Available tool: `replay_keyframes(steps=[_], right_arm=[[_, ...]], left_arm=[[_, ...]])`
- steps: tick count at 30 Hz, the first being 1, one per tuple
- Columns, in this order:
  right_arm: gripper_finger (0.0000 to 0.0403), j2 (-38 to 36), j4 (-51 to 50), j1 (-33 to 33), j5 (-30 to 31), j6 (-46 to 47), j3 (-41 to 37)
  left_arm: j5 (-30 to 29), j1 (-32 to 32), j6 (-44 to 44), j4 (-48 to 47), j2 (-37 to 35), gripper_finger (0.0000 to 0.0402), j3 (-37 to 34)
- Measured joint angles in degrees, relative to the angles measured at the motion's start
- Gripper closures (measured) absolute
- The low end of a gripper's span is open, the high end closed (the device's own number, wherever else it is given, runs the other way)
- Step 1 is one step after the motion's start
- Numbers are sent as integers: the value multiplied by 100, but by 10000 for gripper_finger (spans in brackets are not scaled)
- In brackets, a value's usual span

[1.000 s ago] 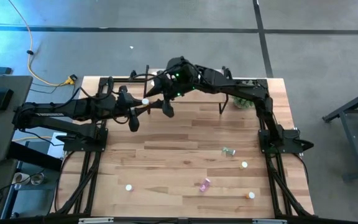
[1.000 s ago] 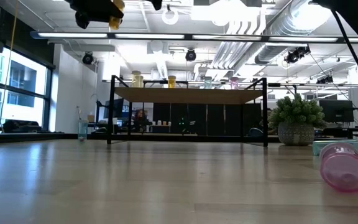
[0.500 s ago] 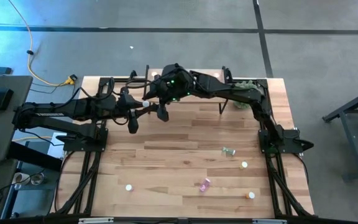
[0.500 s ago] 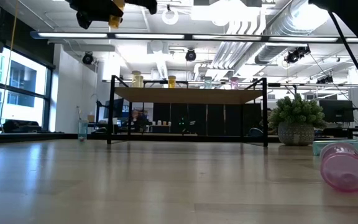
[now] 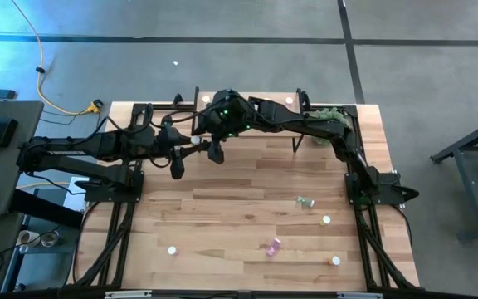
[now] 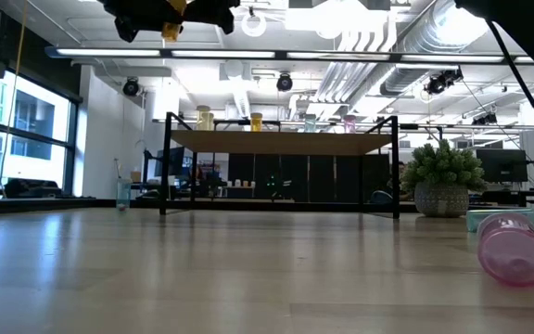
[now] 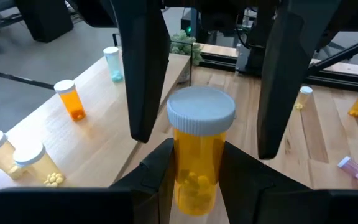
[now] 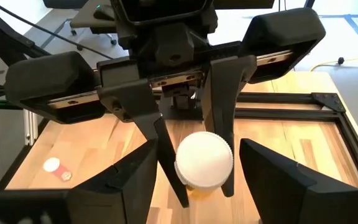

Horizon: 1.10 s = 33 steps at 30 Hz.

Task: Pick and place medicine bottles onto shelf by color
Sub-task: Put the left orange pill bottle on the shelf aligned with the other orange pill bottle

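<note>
In the upper centre of the high view, the left gripper [image 5: 192, 135] and the right gripper [image 5: 208, 131] meet above the left part of the small raised light-wood shelf on thin black legs [image 5: 285, 101]. The left gripper [image 7: 194, 165] is clamped on an upright translucent yellow medicine bottle with a white cap [image 7: 199, 149], its two dark fingers pressed against the bottle's sides. The right gripper [image 8: 194, 168] faces it with fingers spread wide, one on each side of the same white cap [image 8: 204, 159], apart from it. In the low view the held yellow bottle [image 6: 171, 22] appears at the upper left, well above the shelf [image 6: 281, 141], on which several bottles stand in a row. The left wrist view shows an orange bottle [image 7: 71, 99], a pale blue-green bottle [image 7: 112, 63] and two yellow bottles [image 7: 35, 163] on the shelf board. A pink bottle [image 5: 273, 246] lies on its side on the wooden tabletop [image 5: 222, 208] in the lower centre of the high view, with other bottles scattered near it.
</note>
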Motion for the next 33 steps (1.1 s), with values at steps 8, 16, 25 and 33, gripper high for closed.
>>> replay_keyframes(steps=[8, 16, 25, 33], right_arm=[[226, 0, 1, 1, -4, 21, 0], [277, -2, -16, 2, -2, 23, 0], [288, -9, -75, 2, -2, 25, 0], [289, -11, -92, 0, 13, 162, 0]], left_arm=[[-7, 0, 0, -73, 9, 307, 0], [-20, -2, 2, -81, 9, 305, 0], [-21, -2, 2, -81, 11, 303, 0], [-113, -4, -41, -85, 13, 288, 0]])
